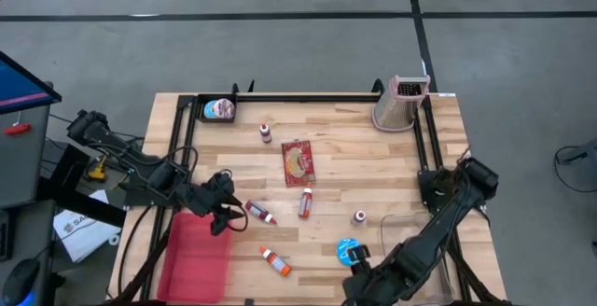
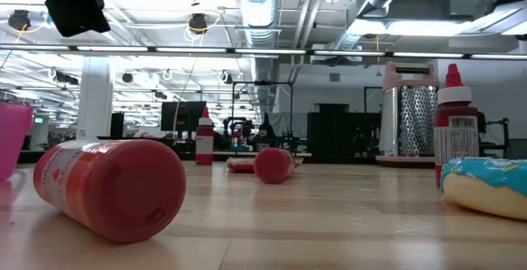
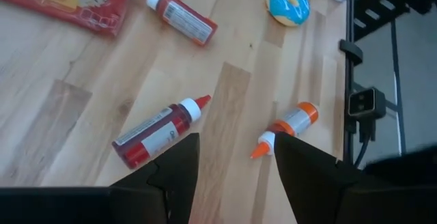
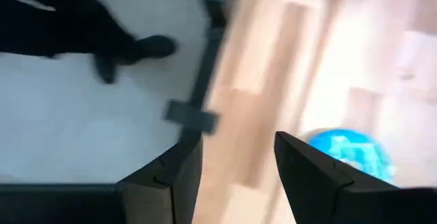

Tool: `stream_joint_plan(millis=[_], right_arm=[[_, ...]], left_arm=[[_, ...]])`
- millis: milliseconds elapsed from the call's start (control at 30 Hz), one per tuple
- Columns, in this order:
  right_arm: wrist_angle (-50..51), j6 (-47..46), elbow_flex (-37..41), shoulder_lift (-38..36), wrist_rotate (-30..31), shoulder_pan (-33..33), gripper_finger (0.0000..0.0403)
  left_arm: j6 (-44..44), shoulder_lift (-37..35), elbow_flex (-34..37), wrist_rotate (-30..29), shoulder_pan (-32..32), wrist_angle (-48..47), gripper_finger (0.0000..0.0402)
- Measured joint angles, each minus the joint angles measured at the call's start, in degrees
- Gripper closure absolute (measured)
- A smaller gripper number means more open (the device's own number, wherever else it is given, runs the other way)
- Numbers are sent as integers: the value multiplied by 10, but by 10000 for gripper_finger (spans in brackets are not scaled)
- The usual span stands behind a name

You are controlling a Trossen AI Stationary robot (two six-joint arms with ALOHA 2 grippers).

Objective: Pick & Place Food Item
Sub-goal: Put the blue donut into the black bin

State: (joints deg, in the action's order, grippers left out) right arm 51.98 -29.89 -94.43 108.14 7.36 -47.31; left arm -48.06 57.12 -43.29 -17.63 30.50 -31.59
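A blue-iced donut (image 1: 348, 250) lies on the wooden table near its front edge; it also shows in the low view (image 2: 486, 186) and both wrist views (image 3: 288, 3) (image 4: 351, 152). My right gripper (image 1: 362, 261) (image 4: 239, 162) hovers open just beside the donut, pointing steeply down, with bare wood between its fingers. My left gripper (image 1: 222, 215) (image 3: 235, 156) hangs open above the table's left part. It is over a red sauce bottle (image 3: 160, 132) and a small orange-capped bottle (image 3: 287, 125), both lying on their sides.
Other red bottles lie or stand about the table's middle (image 1: 305, 202) (image 1: 265, 132) (image 1: 359, 217). A red food packet (image 1: 298, 161) lies flat. A metal grater (image 1: 401, 101) stands far right and a small tray (image 1: 219, 110) far left. A red bin stands at the near left. A black frame (image 1: 424, 147) rims the table.
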Motion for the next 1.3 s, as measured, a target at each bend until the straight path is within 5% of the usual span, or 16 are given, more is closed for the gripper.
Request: stream_joint_plan(millis=[133,567,900,1167,1300], right_arm=[[12,-58,-1,9,52,12,228],[39,-379,1,115,13,53,204],[17,-668,0,81,107,49,168],[-25,-780,0,72,-39,87,168],[-24,-808,0,73,-45,113,168]], left_arm=[[-18,0,0,-4,0,0,215],[-17,0,0,0,0,-4,215],[2,0,0,-2,0,-5,215],[30,0,0,-4,10,-5,215],[31,0,0,-4,21,-5,215]])
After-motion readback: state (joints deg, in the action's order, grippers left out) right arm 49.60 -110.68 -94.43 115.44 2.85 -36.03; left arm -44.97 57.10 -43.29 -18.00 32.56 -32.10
